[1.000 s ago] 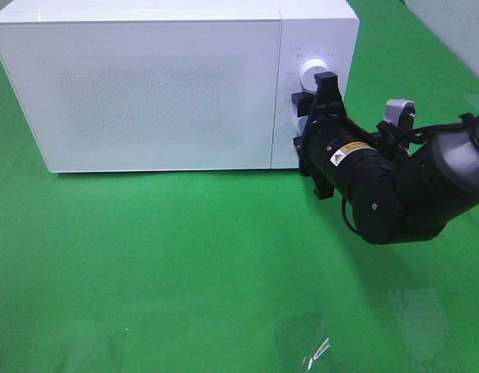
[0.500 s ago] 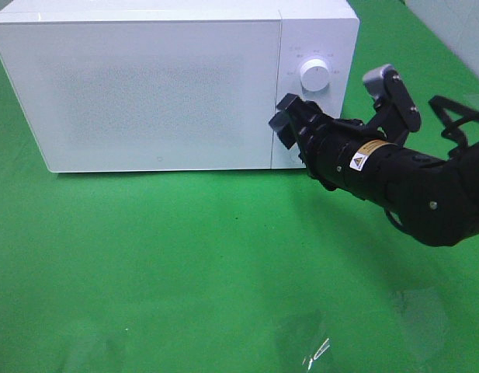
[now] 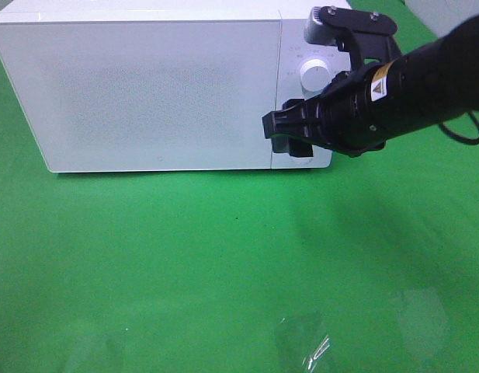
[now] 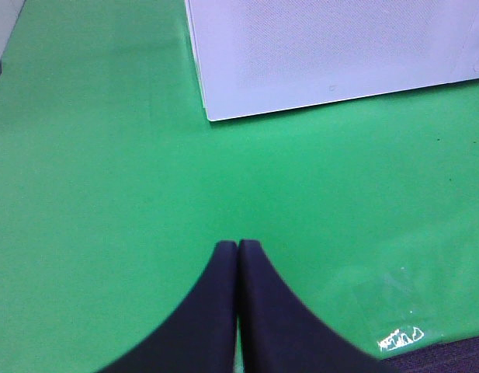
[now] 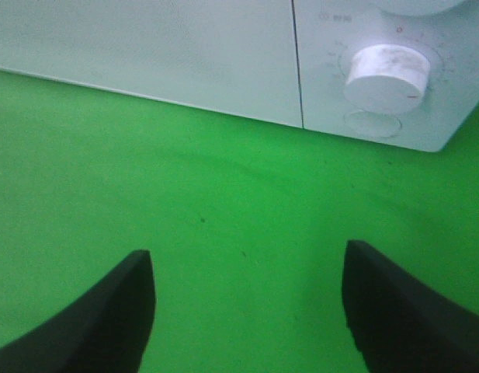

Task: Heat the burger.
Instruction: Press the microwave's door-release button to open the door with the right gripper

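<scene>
Burger is out of sight in all my views, so I cannot tell where it lies or which way its long axis points. The white microwave (image 3: 154, 85) stands at the far edge of the green cloth (image 3: 185, 264), its frosted door (image 3: 146, 93) shut. My right claw (image 3: 288, 136) hangs just in front of the control panel, near the door's right edge, jaws spread wide and gripping nothing. From the high camera it covers the lower dial (image 5: 385, 76), while the upper dial (image 3: 314, 74) shows above my arm. My left claw (image 4: 237, 249) is pressed shut and empty, over bare cloth well apart from the microwave's left corner. Open cloth runs wide in front of the door. A scrap of clear film (image 3: 309, 346) lies near the front edge, hard to make out.
</scene>
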Robot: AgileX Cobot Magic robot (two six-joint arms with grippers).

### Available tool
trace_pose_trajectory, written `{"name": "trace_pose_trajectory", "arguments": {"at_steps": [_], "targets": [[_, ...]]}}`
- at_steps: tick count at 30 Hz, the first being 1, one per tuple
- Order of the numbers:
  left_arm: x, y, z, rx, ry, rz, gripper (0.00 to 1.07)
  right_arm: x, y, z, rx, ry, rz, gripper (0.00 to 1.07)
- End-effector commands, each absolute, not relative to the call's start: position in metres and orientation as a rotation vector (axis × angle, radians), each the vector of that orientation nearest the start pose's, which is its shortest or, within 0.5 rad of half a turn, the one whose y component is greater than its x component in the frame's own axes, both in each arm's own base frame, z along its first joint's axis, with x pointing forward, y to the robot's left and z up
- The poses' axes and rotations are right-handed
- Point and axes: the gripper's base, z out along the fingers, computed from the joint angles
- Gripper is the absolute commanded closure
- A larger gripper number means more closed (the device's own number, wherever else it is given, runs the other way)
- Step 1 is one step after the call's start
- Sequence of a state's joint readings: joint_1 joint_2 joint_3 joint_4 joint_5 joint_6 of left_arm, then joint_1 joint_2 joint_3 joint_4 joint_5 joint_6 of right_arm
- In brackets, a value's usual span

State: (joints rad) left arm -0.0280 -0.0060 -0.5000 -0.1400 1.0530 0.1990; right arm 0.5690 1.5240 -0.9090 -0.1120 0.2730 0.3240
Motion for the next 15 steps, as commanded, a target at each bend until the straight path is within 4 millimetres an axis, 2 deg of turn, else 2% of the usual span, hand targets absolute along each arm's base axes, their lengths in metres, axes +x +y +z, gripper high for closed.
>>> {"name": "trace_pose_trajectory", "arguments": {"at_steps": [1,2,5,6,7,8,9,10,11,12,13,14,15], "targets": [[-0.007,-0.011,0.279,0.228,1.99,-0.061,1.06,0.271,0.161,0.252,-0.475,2.481,0.209,0.43],[-0.007,-0.011,0.279,0.228,1.99,-0.061,1.06,0.278,0.15,0.261,-0.419,2.508,0.185,0.43],[-0.007,-0.011,0.279,0.228,1.99,-0.061,1.06,0.281,0.144,0.263,-0.392,2.525,0.168,0.43],[-0.007,-0.011,0.279,0.228,1.99,-0.061,1.06,0.285,0.129,0.268,-0.328,2.561,0.139,0.43],[-0.007,-0.011,0.279,0.228,1.99,-0.061,1.06,0.285,0.129,0.268,-0.328,2.561,0.139,0.43],[-0.007,-0.011,0.279,0.228,1.99,-0.061,1.06,0.288,0.112,0.275,-0.261,2.6,0.112,0.43],[-0.007,-0.011,0.279,0.228,1.99,-0.061,1.06,0.288,0.112,0.275,-0.261,2.6,0.112,0.43],[-0.007,-0.011,0.279,0.228,1.99,-0.061,1.06,0.288,0.097,0.282,-0.206,2.616,0.098,0.43],[-0.007,-0.011,0.279,0.228,1.99,-0.061,1.06,0.288,0.097,0.282,-0.206,2.616,0.098,0.43],[-0.007,-0.011,0.279,0.228,1.99,-0.061,1.06,0.285,0.08,0.289,-0.127,2.624,0.094,0.42],[-0.007,-0.011,0.279,0.228,1.99,-0.061,1.06,0.285,0.08,0.289,-0.127,2.624,0.094,0.42],[-0.007,-0.011,0.279,0.228,1.99,-0.061,1.06,0.28,0.067,0.299,-0.069,2.612,0.087,0.41],[-0.007,-0.011,0.279,0.228,1.99,-0.061,1.06,0.28,0.067,0.299,-0.069,2.612,0.087,0.41]]}}
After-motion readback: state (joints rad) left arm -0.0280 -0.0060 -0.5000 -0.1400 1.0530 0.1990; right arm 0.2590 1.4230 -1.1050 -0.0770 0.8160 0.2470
